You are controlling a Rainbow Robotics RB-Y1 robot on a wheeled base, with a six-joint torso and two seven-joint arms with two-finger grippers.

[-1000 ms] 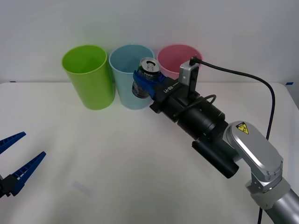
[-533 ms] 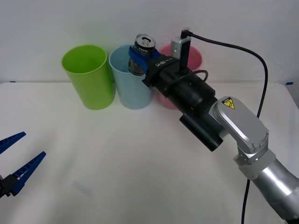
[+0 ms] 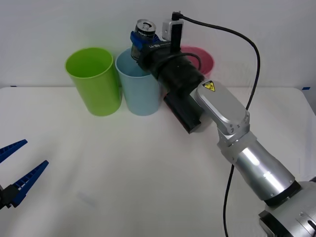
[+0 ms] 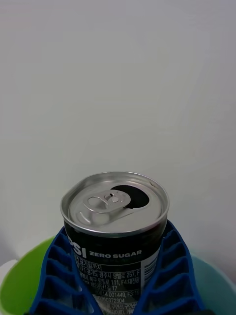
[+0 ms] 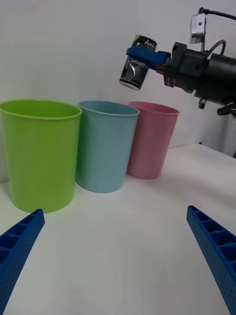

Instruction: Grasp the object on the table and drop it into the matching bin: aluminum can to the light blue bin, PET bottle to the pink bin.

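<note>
The aluminum can [image 3: 144,30] is silver with a dark label and a pull-tab top [image 4: 114,204]. My right gripper [image 3: 143,42] is shut on it and holds it in the air above the rim of the light blue bin [image 3: 140,84]. From the left wrist view the can [image 5: 136,69] hangs tilted over the light blue bin [image 5: 106,145], with the pink bin [image 5: 151,139] beside it. The pink bin [image 3: 202,57] is partly hidden behind my right arm. My left gripper [image 3: 15,170] stays open raised over the table's left edge.
A lime green bin [image 3: 94,79] stands to the left of the light blue one, all three in a row at the back of the white table [image 3: 123,173]. My right arm stretches diagonally across the table's right half.
My right gripper has lifted the can up and to the left, from in front of the light blue bin's wall to above its rim. The left arm has not moved.
</note>
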